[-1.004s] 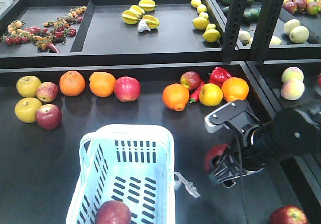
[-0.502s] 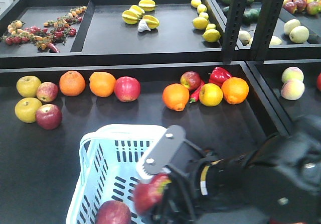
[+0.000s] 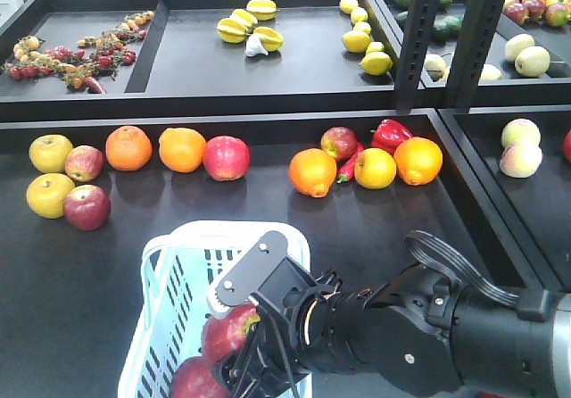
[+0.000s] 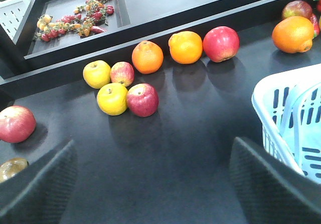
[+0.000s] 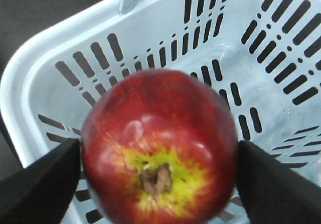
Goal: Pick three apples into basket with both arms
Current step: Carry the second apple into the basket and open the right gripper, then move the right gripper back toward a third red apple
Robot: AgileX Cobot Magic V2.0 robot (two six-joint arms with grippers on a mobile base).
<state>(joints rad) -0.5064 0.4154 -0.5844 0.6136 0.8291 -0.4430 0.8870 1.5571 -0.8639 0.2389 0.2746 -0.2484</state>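
— Where do we stand on the count?

— One dark maroon-red apple (image 3: 198, 378) already lies on the floor of the pale blue-white slotted plastic basket (image 3: 175, 264), near its front. A second dark red apple with a yellow-green patch round the stem (image 5: 159, 148) is between the opened jaws of my black right gripper (image 3: 234, 349), down inside the basket against the first — just let go, as far as I can see.

— So two of three?

— I'd judge two done and a third not picked. The nearest candidate I can see is the dark red apple (image 4: 142, 99) on the black tabletop (image 4: 165, 158), touching a plain yellow apple (image 4: 112, 98), left of the basket.

— And the left side?

— The left gripper (image 4: 150, 184) hovers above the tabletop with its jaws spread wide and nothing between them, well placed for that one, I think.
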